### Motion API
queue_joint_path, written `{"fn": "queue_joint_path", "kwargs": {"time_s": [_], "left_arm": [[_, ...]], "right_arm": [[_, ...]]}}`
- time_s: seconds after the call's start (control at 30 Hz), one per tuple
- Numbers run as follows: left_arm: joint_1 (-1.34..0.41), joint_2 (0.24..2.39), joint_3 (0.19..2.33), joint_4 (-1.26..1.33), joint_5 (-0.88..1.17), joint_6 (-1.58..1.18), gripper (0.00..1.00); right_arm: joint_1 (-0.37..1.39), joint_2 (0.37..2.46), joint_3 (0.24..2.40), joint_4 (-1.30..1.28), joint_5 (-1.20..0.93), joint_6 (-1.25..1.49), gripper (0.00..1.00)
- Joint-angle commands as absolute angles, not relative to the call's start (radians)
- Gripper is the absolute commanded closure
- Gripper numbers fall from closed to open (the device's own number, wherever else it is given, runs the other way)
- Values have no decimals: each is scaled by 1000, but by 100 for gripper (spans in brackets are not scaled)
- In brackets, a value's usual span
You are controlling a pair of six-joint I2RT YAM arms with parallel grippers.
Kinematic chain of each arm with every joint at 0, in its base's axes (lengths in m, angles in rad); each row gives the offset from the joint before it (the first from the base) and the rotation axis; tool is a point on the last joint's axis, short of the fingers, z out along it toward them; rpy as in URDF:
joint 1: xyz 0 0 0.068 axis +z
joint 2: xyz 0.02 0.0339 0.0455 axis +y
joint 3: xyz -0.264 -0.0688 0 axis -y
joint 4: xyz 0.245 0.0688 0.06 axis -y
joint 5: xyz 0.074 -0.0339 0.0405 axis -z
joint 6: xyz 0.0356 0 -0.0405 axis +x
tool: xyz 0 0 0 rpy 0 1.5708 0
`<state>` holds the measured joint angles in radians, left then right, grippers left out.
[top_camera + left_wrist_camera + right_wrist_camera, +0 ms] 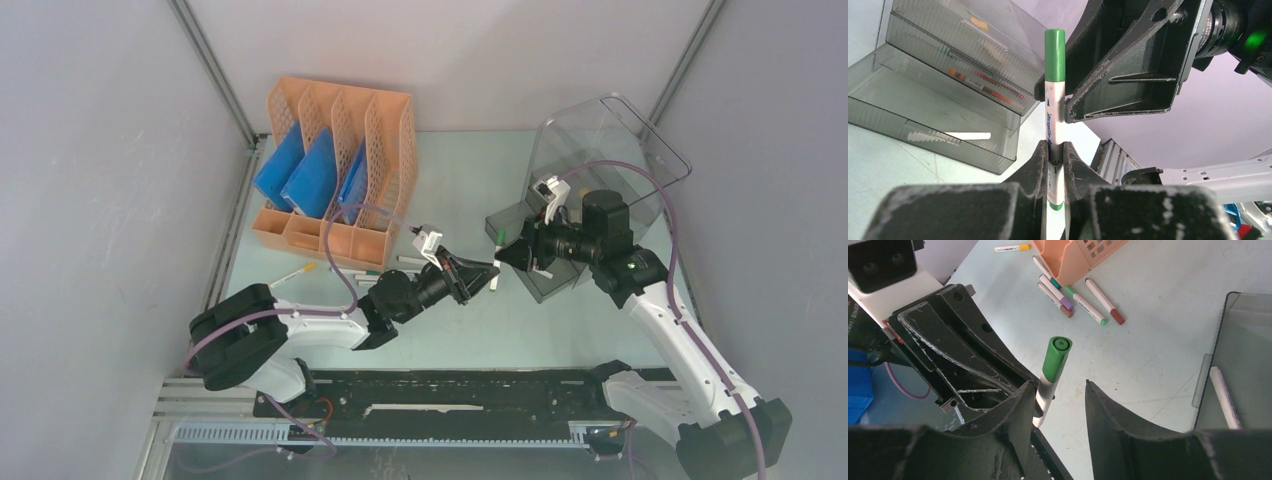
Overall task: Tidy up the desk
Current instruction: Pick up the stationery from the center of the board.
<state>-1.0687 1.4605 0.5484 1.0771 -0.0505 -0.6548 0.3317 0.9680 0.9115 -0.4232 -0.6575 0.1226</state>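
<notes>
Mint desk [470, 165], orange rack [388, 130] holding blue folders [310, 182], left tool [1054, 148] clamped on green marker [1054, 75] — right tool [1058, 385] apart.

The desk [560, 325] carries orange rack [335, 170], drawer box [585, 140] (markers [1075, 300] loose).

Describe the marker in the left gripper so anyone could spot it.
Look between the orange file rack and the smoky drawer box, above the desk. There the left gripper pinches a white marker with a green cap, the only marker not lying flat.
</notes>
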Motion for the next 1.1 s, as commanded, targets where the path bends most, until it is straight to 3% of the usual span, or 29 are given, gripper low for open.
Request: {"fn": "queue_joint_path", "kwargs": {"time_s": [0.0,0.37,0.5,0.67,0.8,1.07], "left_arm": [[-1079,1468,584,1136,-68,-655,100],[-1080,1479,597,1141,-47,-656,98],[-1080,1475,591,1141,-48,-652,95],[-1081,1460,570,1141,-70,-650,66],[-1080,1421,534,1129,-110,-615,45],[-1079,1266,453,1008,-204,-441,18]], "right_arm": [[344,972,907,-366,-691,154,52],[355,993,894,-351,-724,154,63],[357,1000,894,-350,-739,145,78],[358,1000,894,-355,-748,119,97],[359,997,894,-363,-743,94,100],[359,969,902,-420,-750,-63,100]]}}
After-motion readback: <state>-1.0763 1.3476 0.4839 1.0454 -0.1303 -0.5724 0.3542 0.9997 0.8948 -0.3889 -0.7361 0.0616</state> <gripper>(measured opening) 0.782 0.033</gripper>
